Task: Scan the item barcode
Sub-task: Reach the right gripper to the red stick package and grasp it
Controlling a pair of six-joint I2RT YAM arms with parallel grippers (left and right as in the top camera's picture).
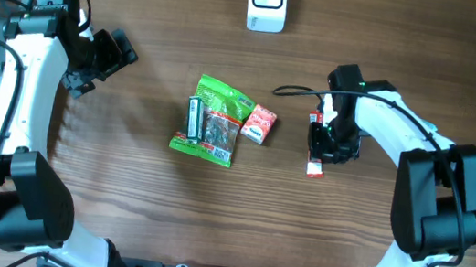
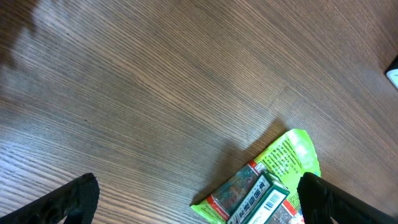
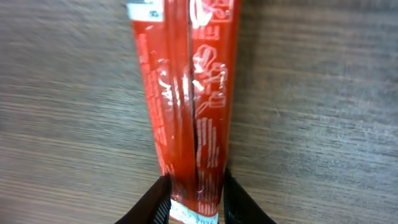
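1. Pinching the near end of the red stick packet (image 3: 189, 93), the right fingers (image 3: 154, 204) are pressing on it from both sides.
2. The packet is lying flat on the desk (image 1: 147, 195), a little to the right of the middle. It is not looking lifted yet.
3. The left fingers (image 2: 68, 200) are hanging spread wide over bare wood near the left edge of the desk. They are holding nothing.
4. A white scanner (image 1: 267, 1) is sitting at the far edge of the desk, near the middle. It is well apart from the packet.
5. A green bag (image 1: 212, 121) and a small red box (image 1: 259, 123) are lying side by side in the middle of the desk. A small green box is lying on the bag.
6. I am thinking the job is only starting. The grabbing part is looking done, or close to it.
7. Lifting the packet, carrying it to the scanner and turning its barcode to face the scanner are all waiting to be done.
8. I am not seeing a barcode clearly on the packet, so I cannot tell which side is needing to face the scanner.
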